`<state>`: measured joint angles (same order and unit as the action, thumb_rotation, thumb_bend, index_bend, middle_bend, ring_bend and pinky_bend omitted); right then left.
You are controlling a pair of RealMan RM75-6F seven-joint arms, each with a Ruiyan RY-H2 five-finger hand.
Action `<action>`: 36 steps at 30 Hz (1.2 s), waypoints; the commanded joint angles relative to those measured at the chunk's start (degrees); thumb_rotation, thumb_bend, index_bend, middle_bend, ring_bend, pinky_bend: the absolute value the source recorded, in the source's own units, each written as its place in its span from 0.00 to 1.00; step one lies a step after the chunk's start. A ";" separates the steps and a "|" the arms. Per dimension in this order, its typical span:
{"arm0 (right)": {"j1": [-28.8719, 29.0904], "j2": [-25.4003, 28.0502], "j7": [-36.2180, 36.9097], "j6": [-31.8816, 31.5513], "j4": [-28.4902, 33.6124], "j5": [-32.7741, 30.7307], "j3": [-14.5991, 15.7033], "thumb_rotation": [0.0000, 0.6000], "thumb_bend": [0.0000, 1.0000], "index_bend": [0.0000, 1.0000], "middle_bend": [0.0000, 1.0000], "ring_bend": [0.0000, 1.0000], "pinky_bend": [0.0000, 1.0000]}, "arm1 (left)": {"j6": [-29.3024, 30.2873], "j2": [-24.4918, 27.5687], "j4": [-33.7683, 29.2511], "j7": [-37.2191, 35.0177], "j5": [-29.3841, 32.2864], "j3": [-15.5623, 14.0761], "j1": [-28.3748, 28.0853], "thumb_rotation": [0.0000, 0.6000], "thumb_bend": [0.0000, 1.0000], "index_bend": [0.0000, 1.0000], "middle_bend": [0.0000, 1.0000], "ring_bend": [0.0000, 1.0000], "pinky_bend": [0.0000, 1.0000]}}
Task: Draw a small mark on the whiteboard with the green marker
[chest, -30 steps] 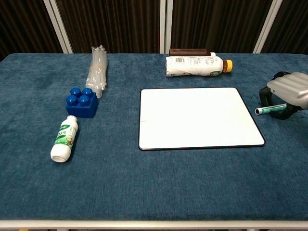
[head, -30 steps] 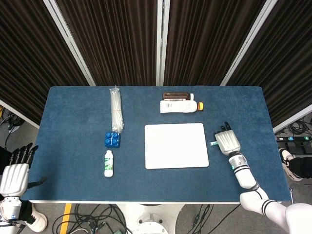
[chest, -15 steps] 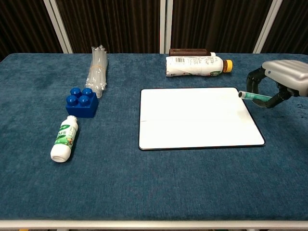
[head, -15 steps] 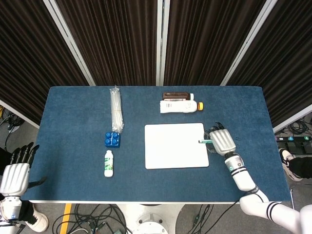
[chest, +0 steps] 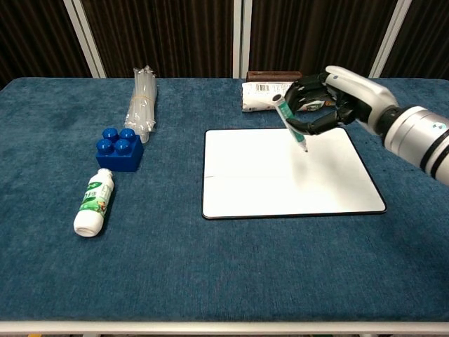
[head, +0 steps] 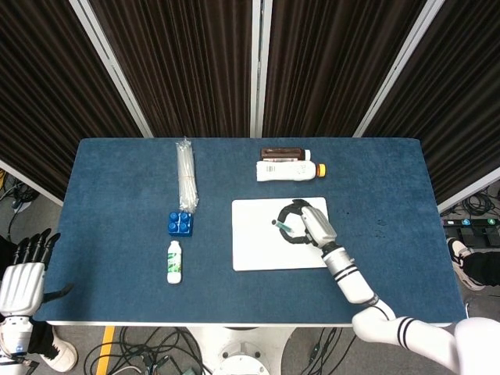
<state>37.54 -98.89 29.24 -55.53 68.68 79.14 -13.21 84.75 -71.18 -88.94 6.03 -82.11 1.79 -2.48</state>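
Observation:
The white whiteboard [head: 266,248] [chest: 280,189] lies flat in the middle of the blue table, its surface blank. My right hand [head: 306,223] [chest: 324,100] hovers over the board's upper right part and grips the green marker [head: 286,226] [chest: 291,125], held steeply with its tip pointing down at the board. Whether the tip touches the surface I cannot tell. My left hand [head: 22,277] hangs off the table's near left corner, fingers apart and holding nothing; it shows in the head view only.
A white bottle with an orange cap [head: 289,170] [chest: 284,96] and a brown bottle [head: 281,153] lie behind the board. Left of it are a bundle of clear straws [head: 186,173] [chest: 140,98], a blue block [head: 180,223] [chest: 119,149] and a small white bottle [head: 174,262] [chest: 94,202].
My right hand has carried the marker from the table right of the board leftward over the board, turning it from nearly level to steeply tip-down. The left hand is unmoved.

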 commanded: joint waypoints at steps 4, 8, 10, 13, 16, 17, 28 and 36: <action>3.20 -7.66 5.97 0.50 -9.82 -0.32 -1.75 1.00 0.38 0.67 0.54 0.29 0.15 | -0.07 -0.21 0.27 -0.24 0.23 -0.08 0.18 1.00 0.00 0.09 0.00 0.00 0.00; 4.46 -10.67 7.75 0.68 -15.06 0.04 -1.65 1.00 0.38 0.68 0.54 0.29 0.15 | -0.11 -0.32 0.60 -0.65 0.30 -0.11 0.29 1.00 0.00 0.09 0.00 0.00 0.00; 4.92 -11.72 8.41 0.76 -17.02 0.25 -1.52 1.00 0.38 0.68 0.54 0.29 0.15 | -0.09 -0.42 0.78 -0.82 0.33 -0.14 0.37 1.00 0.00 0.09 0.00 0.00 0.00; 5.51 -13.11 9.67 1.04 -19.71 0.88 -0.84 1.00 0.38 0.68 0.54 0.29 0.15 | -0.15 -0.52 1.05 -1.19 0.48 -0.23 0.54 1.00 0.00 0.09 0.00 0.00 0.00; 5.72 -14.18 10.68 1.02 -21.56 1.81 0.28 1.00 0.38 0.68 0.54 0.29 0.15 | -0.09 -0.62 1.34 -1.51 0.55 -0.28 0.70 1.00 0.00 0.09 0.00 0.00 0.00; 5.66 -14.31 11.02 0.93 -21.65 2.20 0.75 1.00 0.38 0.68 0.54 0.29 0.15 | -0.04 -0.65 1.43 -1.59 0.58 -0.26 0.75 1.00 0.00 0.09 0.00 0.00 0.00; 3.17 -10.60 11.20 -1.78 -10.08 3.78 3.19 1.00 0.38 0.68 0.54 0.29 0.15 | 0.40 -0.75 1.71 -1.94 0.18 -0.29 1.01 1.00 0.00 0.09 0.00 0.00 0.00; 2.83 -10.37 9.14 -0.59 -11.95 0.92 1.69 1.00 0.38 0.68 0.54 0.29 0.15 | -0.23 -1.06 2.00 -2.07 0.24 -0.39 0.88 1.00 0.00 0.09 0.00 0.00 0.00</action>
<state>40.33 -108.96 38.54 -56.45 57.44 80.38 -11.28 84.53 -72.24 -86.93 3.96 -81.87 1.41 -1.60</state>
